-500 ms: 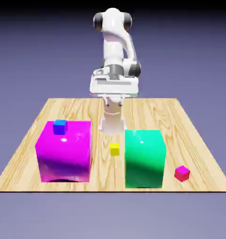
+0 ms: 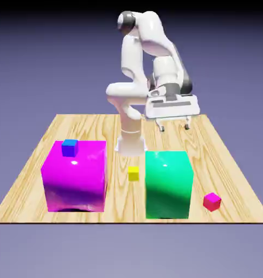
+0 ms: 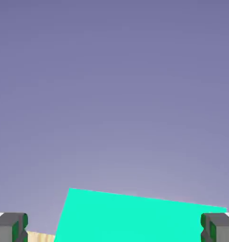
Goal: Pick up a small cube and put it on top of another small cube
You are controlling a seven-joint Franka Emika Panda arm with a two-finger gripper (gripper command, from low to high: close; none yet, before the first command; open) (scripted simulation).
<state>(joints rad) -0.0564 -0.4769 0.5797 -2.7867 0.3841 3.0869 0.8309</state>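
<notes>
Blue-violet backdrop fills the space around a pale wooden table (image 2: 117, 209), its grain running toward the near edge. The white arm (image 2: 132, 59) rises from its base near the middle of the far edge and bends toward the exterior view's right. Its fingers (image 2: 161, 128) are spread open with nothing between them, above the table's far right part, pointing down and slightly tilted.

3 small cubes show. The yellow cube (image 2: 133, 174) sits on the table between 2 large blocks, nearer the green block (image 2: 167, 184). The blue cube (image 2: 70, 148) rests on top of the magenta block (image 2: 75, 176), toward that block's far left corner. The pink-red cube (image 2: 212, 202) stands near the table's near right corner, apart from the green block. Which small cube is the one to lift cannot be told.

Both large blocks stand close to the near edge, the magenta block toward the left. The hand view shows bright green along the bottom between the 2 fingers, and a sliver of wood at the lower left.
</notes>
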